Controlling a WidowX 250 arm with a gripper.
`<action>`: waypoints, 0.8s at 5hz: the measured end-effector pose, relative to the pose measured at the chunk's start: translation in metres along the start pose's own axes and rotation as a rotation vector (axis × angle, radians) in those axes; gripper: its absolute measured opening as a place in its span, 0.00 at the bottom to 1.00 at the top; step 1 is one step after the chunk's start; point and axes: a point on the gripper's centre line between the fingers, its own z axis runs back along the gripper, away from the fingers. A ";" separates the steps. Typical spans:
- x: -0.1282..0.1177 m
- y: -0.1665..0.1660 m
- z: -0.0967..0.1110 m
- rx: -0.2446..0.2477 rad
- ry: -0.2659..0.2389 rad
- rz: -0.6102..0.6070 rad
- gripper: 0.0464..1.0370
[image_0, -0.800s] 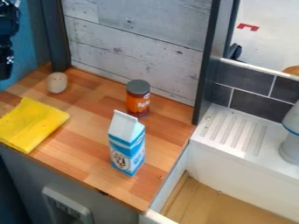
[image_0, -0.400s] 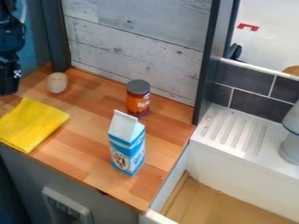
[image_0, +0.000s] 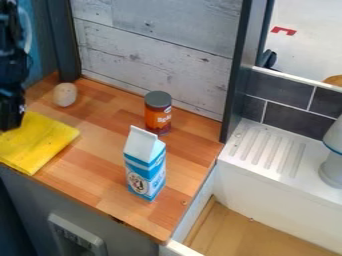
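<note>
The black gripper (image_0: 11, 112) hangs at the left edge, over the back left corner of the yellow cloth (image_0: 40, 144), whose upper left part it hides. Whether it touches the cloth I cannot tell. Just right of the gripper, a pale speckled egg-like object (image_0: 65, 94) rests near the counter's back left corner. An orange-brown can with a dark lid (image_0: 158, 113) stands upright towards the back wall. In front of it a blue and white milk carton (image_0: 145, 164) stands upright, its white top leaning left.
The wooden counter (image_0: 91, 188) ends at a white sink basin (image_0: 274, 179) on the right, with a ribbed drainboard (image_0: 268, 150). A white and blue object (image_0: 332, 162) stands at the right edge. A plank wall (image_0: 153, 55) and dark posts border the back.
The arm and gripper have come down along the left edge, from beside the blue wall to over the cloth. The cloth, egg-like object, can and carton have stayed put.
</note>
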 end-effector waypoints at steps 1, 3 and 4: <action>0.012 -0.012 -0.026 0.030 0.038 0.052 0.97; 0.024 -0.025 -0.039 0.025 0.038 0.070 0.97; 0.024 -0.028 -0.040 0.012 0.034 0.083 0.97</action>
